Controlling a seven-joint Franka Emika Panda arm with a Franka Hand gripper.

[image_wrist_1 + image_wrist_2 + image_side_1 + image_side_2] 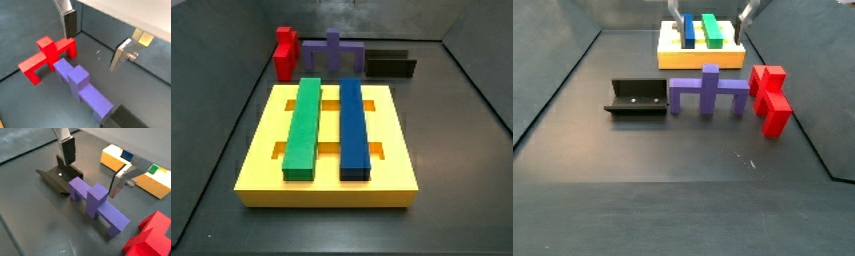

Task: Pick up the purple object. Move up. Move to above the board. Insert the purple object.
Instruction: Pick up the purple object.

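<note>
Gripper (95,170) open, empty, above purple piece (98,205) | purple piece frame centre, floor-bound | side view shows yellow board (329,186), green bar (303,128), blue bar (353,128) | red piece (770,97), fixture (636,98) flank.

One purple piece (708,91), one red piece (770,98), one claw (93,170) above.

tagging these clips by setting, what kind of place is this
Probably a robot test bench or simulated workcell: a bare dark floor with raised walls, blocky pieces such as the purple object and yellow board, and the gripper open above.
</note>
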